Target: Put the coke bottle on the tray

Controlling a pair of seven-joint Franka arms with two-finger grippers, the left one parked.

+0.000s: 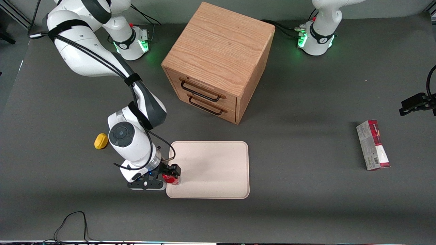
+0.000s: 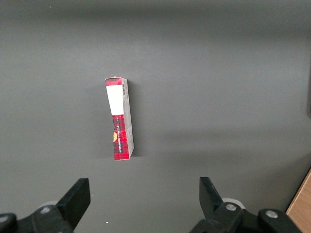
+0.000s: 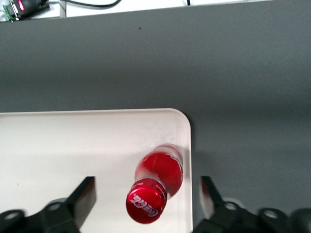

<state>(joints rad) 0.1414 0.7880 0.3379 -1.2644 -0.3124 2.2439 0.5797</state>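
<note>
A grey bench (image 1: 306, 211) seen from the front holds a flat cream tray (image 1: 218, 170) with rounded corners and a low rim. The working arm's claw (image 1: 170, 174) hangs over the tray's corner nearest the front camera, on the working arm's side. Beneath it stands the coke bottle (image 1: 173, 179), small, red, with a red cap.

From the wrist camera, the coke bottle (image 3: 160, 182) stands on the tray (image 3: 73, 145) just inside the rounded corner, close to the rim. Its cap carries white script and the bottle looks slightly tilted, though that may be the camera angle. The claw's two dark fingers (image 3: 80, 196) stand wide apart, one on each side of the bottle, and neither touches it. So the claw is open and the bottle appears to rest on the tray by itself.

Judging from this, the step in hand is the release and the withdrawal. To do it well, the claw should rise straight up with the fingers kept spread, so that neither finger brushes the cap. The bottle stands near the rim, so a sideways nudge could tip it off the tray.

Elsewhere, a wooden drawer cabinet (image 1: 218, 64) stands farther from the front camera than the tray. A yellow lump (image 1: 100, 141) lies beside the arm. A red-and-grey carton (image 1: 373, 145) lies toward the parked arm's end.
</note>
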